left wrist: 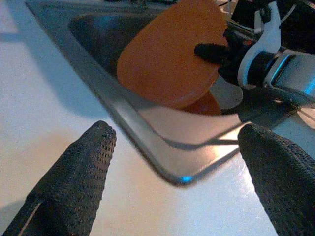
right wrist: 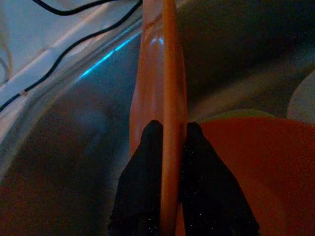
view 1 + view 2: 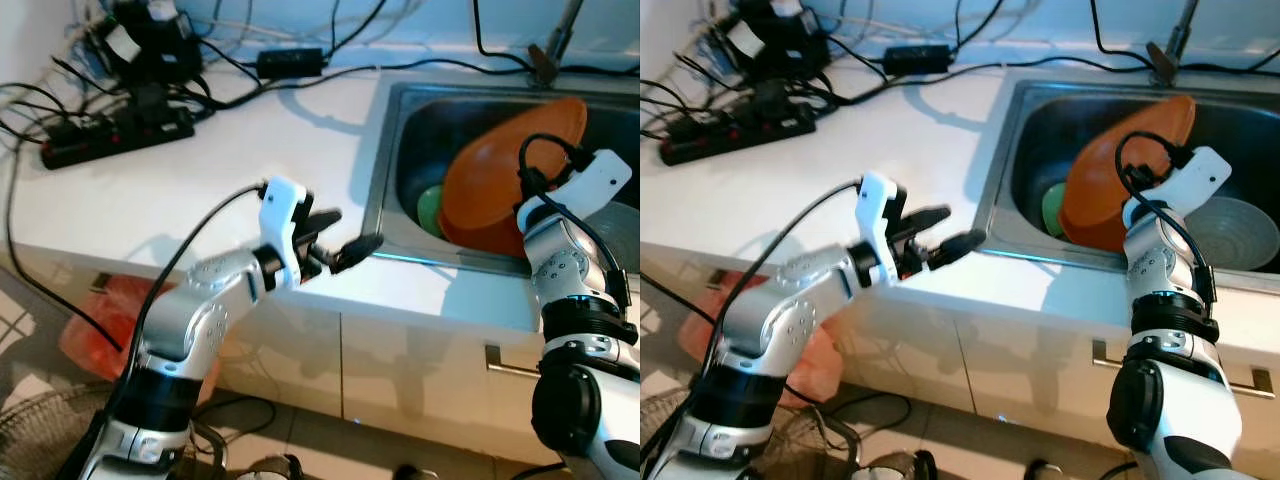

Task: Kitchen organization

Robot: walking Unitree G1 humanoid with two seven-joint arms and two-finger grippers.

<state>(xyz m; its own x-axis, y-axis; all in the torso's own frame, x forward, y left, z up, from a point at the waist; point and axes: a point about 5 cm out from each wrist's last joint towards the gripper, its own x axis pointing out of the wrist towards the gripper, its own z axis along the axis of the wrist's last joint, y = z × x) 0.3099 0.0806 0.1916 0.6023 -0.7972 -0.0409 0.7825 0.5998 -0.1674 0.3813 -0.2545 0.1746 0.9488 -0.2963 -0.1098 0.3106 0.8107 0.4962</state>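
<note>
I am looking down at a white counter (image 3: 190, 190) with a steel sink (image 3: 392, 150) at about 2 o'clock. My right gripper (image 2: 167, 132) has its two black fingers pressed tight on the rim of a big orange plate (image 3: 500, 170), and the plate stands tilted up inside the sink. I think the job has only begun: this plate is lifted but not put away. More dishes wait in the sink, a second orange dish (image 2: 246, 167), a green one (image 3: 430, 208) and a grey bowl (image 3: 1230, 232) at 3 o'clock. My left gripper (image 3: 335, 238) floats over the counter just beside the sink's front corner, fingers wide apart, holding nothing. At 10 o'clock sit a black power strip (image 3: 115, 135) and a tangle of cables (image 3: 230, 65). The sink wall and the faucet (image 3: 555, 40) at 1 o'clock could bump the plate on its way out.
</note>
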